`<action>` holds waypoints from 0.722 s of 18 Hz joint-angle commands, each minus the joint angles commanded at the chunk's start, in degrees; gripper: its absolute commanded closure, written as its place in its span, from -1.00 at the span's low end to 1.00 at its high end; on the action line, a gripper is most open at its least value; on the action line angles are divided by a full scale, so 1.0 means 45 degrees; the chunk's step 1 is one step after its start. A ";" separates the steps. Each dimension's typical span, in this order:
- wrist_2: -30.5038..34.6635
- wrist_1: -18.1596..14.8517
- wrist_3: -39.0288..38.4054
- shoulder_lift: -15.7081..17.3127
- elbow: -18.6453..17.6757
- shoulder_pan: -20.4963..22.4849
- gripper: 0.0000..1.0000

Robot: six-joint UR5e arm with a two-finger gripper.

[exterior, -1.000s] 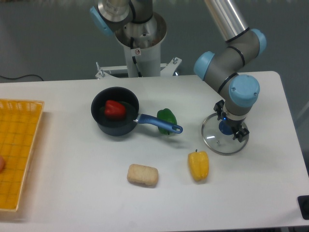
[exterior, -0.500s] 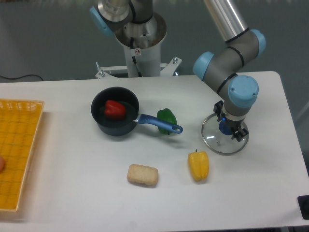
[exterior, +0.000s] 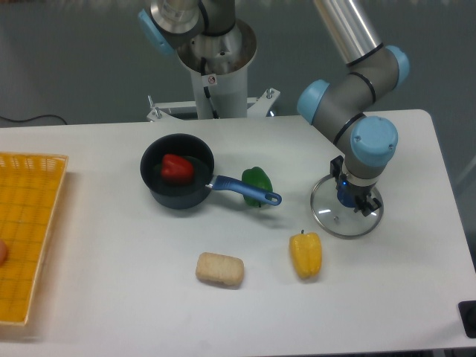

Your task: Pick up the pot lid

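Observation:
The gripper points down over the pot lid, a round glass disc with a metal rim lying flat on the table at the right. Its two fingers stand close together on either side of the lid's blue knob, not shut on it. The fingers and the gripper body hide part of the knob and the lid's upper right area.
A black pot holding a red pepper has its blue handle stretching right over a green pepper. Nearer the front are a yellow pepper and a tan block. An orange crate stands left.
The gripper's fingers have drawn together around the blue knob, covering more of it. The lid and the other objects have stayed where they were.

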 joint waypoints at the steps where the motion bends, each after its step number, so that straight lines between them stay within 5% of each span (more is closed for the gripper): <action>1: 0.0000 0.0000 0.0000 0.0019 0.0020 0.0000 -0.04; 5: 0.0020 -0.0059 0.0000 0.0000 0.0078 -0.0020 0.19; 13: 0.0020 -0.0214 0.0000 0.0097 0.0351 -0.0020 0.27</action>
